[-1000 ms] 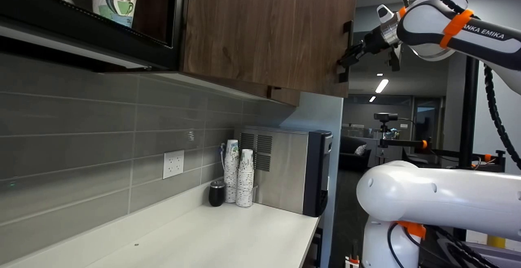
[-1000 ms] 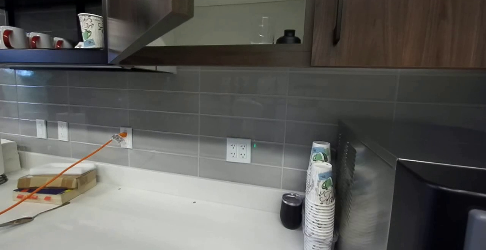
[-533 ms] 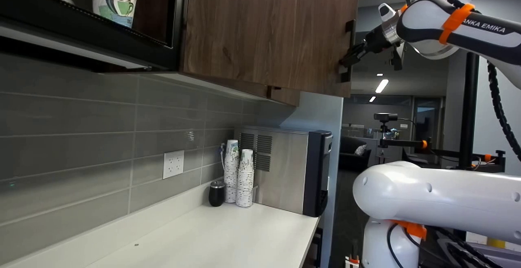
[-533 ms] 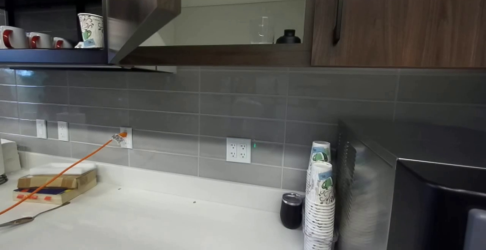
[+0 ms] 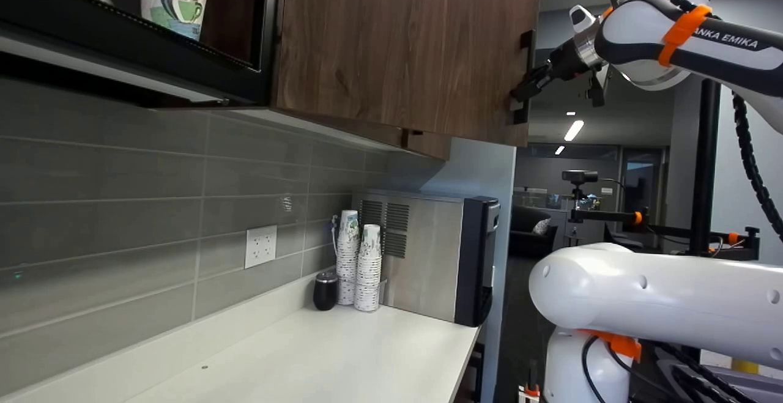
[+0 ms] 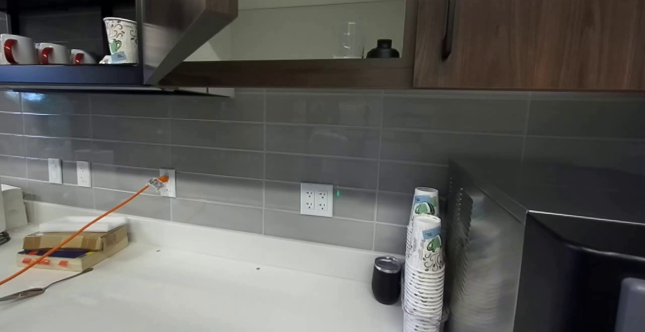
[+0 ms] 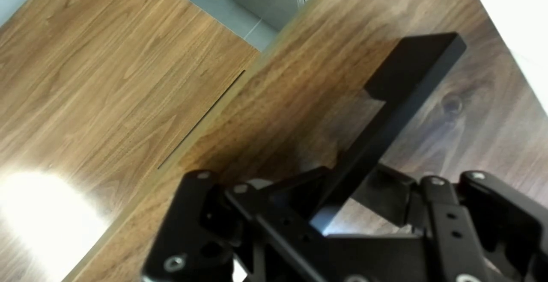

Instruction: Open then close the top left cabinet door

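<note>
Door (image 5: 404, 48) stands open, so I judge only closing remains; my pincer (image 7: 344, 184) is pinching its black handle (image 7: 381, 132).

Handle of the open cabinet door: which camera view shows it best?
The wrist view: the black handle is large, one end clear. In an exterior view, the fingers partly cover it; an exterior view with orange cord does not show it.

cabinet door (image 5: 404, 48): top cut off | handle (image 7: 387, 123): partly hidden, extent unclear
</note>
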